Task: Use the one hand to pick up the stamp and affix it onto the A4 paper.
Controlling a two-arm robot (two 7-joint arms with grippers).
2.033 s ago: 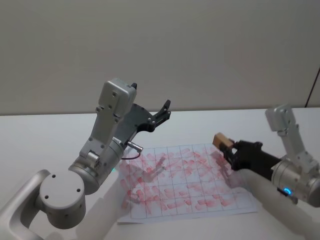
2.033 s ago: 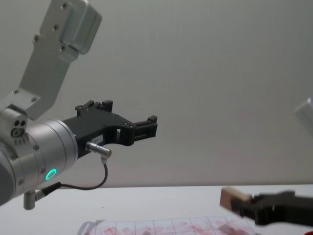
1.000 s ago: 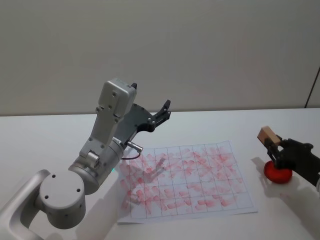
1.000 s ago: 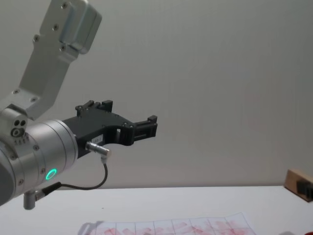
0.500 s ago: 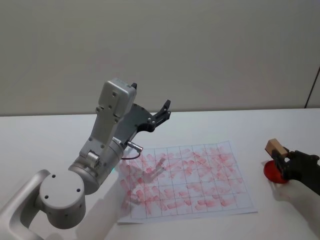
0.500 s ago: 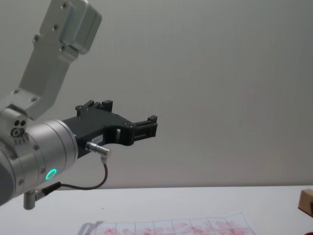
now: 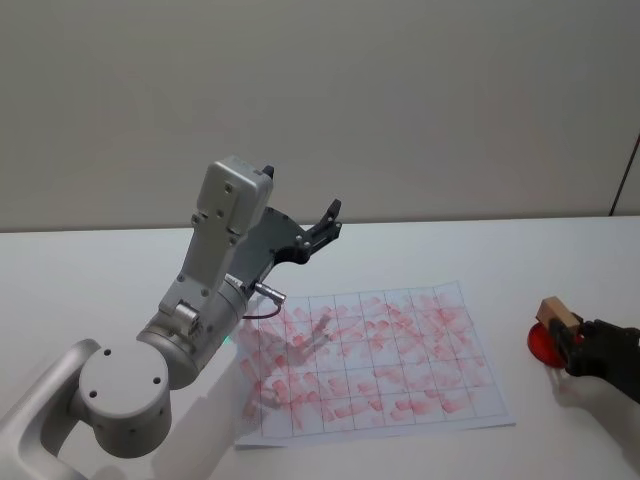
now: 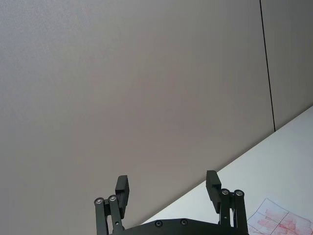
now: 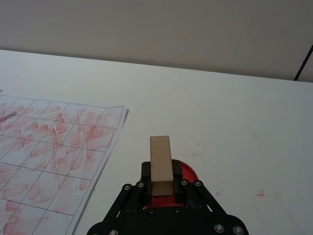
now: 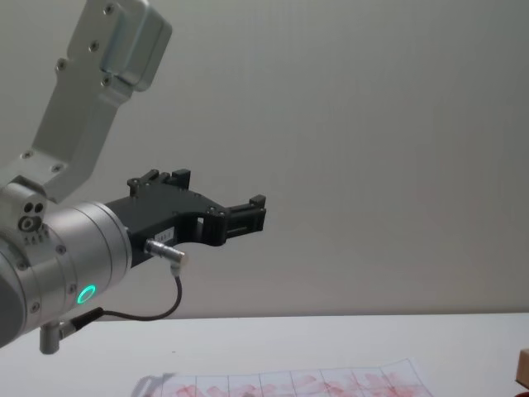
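Your black right gripper (image 9: 161,188) is clamped on the light-brown squared wooden stamp (image 7: 556,311), over the round red ink pad (image 7: 543,343) at 3 o'clock of the red-smeared gridded A4 paper (image 7: 370,360); bare white table (image 7: 480,250) surrounds it. Left gripper (image 8: 168,192) is raised, fingers spread, empty.

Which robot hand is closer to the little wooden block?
Right. The right gripper is clamped on the stamp, over a red ink pad. The left gripper is raised, open, beyond the paper.

No legible text or labels.

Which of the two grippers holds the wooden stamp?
The right gripper, over the red ink pad beside the paper, grips the stamp. The left gripper is raised, open.
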